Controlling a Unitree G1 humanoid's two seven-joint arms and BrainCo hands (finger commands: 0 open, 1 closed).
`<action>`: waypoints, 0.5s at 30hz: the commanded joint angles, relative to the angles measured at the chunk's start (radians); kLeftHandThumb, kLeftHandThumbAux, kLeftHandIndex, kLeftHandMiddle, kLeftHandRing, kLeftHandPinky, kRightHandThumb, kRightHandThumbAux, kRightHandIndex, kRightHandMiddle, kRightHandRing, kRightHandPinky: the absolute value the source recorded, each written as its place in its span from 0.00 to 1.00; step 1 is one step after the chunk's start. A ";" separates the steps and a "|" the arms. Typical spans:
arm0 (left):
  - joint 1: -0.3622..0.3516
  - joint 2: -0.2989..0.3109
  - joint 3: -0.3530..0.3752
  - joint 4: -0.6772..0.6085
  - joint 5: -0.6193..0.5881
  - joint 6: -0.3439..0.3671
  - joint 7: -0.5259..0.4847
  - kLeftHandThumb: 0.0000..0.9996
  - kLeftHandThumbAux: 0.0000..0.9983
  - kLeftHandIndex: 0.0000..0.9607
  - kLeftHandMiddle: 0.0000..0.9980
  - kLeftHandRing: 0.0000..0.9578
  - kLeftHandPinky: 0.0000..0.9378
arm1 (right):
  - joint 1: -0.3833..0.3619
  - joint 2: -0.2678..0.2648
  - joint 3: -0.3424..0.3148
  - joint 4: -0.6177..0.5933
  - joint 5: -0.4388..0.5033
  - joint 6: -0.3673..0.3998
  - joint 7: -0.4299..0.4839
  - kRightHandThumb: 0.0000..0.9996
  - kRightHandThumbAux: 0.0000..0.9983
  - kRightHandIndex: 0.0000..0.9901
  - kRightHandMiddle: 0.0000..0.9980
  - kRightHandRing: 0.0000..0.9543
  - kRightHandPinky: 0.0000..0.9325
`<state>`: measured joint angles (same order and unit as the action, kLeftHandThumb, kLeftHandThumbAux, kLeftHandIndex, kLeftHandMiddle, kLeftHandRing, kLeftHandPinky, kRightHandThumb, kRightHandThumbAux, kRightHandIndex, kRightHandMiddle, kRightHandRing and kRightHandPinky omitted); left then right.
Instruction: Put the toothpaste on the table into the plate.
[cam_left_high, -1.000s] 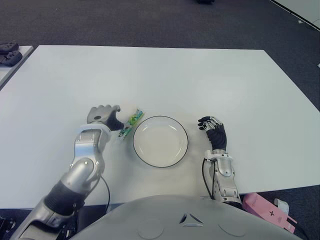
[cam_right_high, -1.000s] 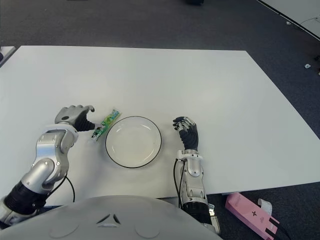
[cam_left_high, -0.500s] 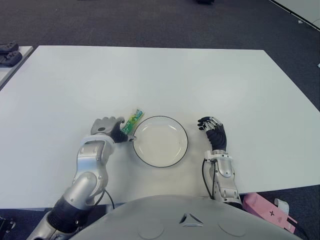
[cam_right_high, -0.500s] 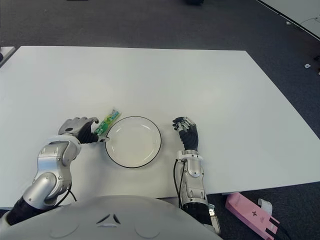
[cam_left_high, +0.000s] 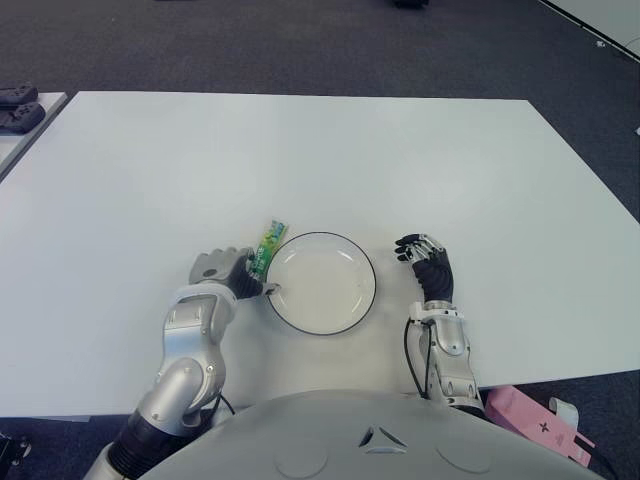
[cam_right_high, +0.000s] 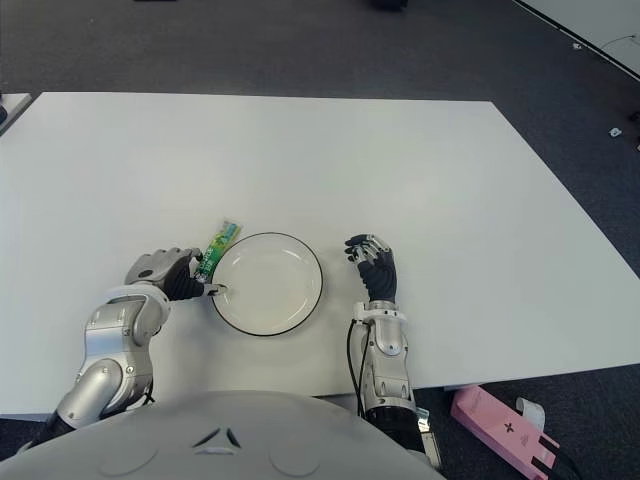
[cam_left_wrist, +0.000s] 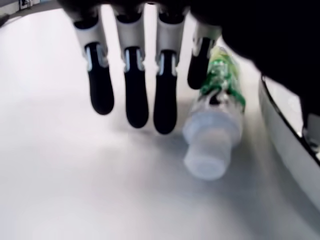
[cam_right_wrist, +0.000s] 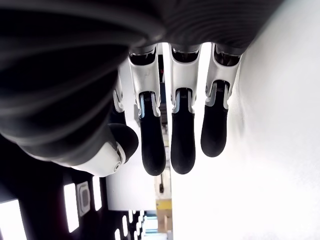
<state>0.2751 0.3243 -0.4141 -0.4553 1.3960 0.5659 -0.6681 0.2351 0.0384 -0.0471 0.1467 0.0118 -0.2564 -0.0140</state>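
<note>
The plate (cam_left_high: 320, 281) lies on the table (cam_left_high: 300, 150), near its front edge. The toothpaste (cam_left_high: 266, 243) lies on the table just beside the plate's left rim, outside it. The left hand (cam_left_high: 226, 272) is left of the plate, over the toothpaste's near end. The right hand (cam_left_high: 425, 260) is right of the plate, apart from it.

toothpaste (cam_left_high: 267, 243) touching plate (cam_left_high: 366, 298) rim, table (cam_left_high: 300, 150) open

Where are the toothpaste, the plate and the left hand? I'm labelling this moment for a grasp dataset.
toothpaste (cam_left_wrist: 218, 95), left wrist view, on its green printed body.
plate (cam_left_high: 371, 272), left eye view, on its dark right rim.
left hand (cam_left_high: 222, 270), left eye view, on the knuckles.
</note>
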 joint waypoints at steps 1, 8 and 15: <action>0.027 -0.033 -0.013 0.069 0.022 -0.001 0.035 0.00 0.46 0.21 0.40 0.38 0.38 | 0.024 0.002 -0.002 0.007 0.016 0.019 0.007 0.71 0.73 0.43 0.48 0.50 0.50; 0.029 -0.088 -0.013 0.185 0.018 0.007 0.152 0.00 0.46 0.19 0.38 0.37 0.40 | 0.032 0.000 -0.003 -0.002 0.017 0.016 0.010 0.71 0.73 0.43 0.48 0.50 0.51; 0.033 -0.133 -0.011 0.240 0.032 0.040 0.224 0.00 0.46 0.17 0.36 0.35 0.38 | 0.037 -0.004 -0.004 -0.003 0.018 0.009 0.015 0.71 0.73 0.43 0.48 0.50 0.51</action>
<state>0.2831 0.2091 -0.4137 -0.2883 1.4319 0.5884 -0.4513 0.2603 0.0343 -0.0501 0.1296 0.0211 -0.2624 -0.0014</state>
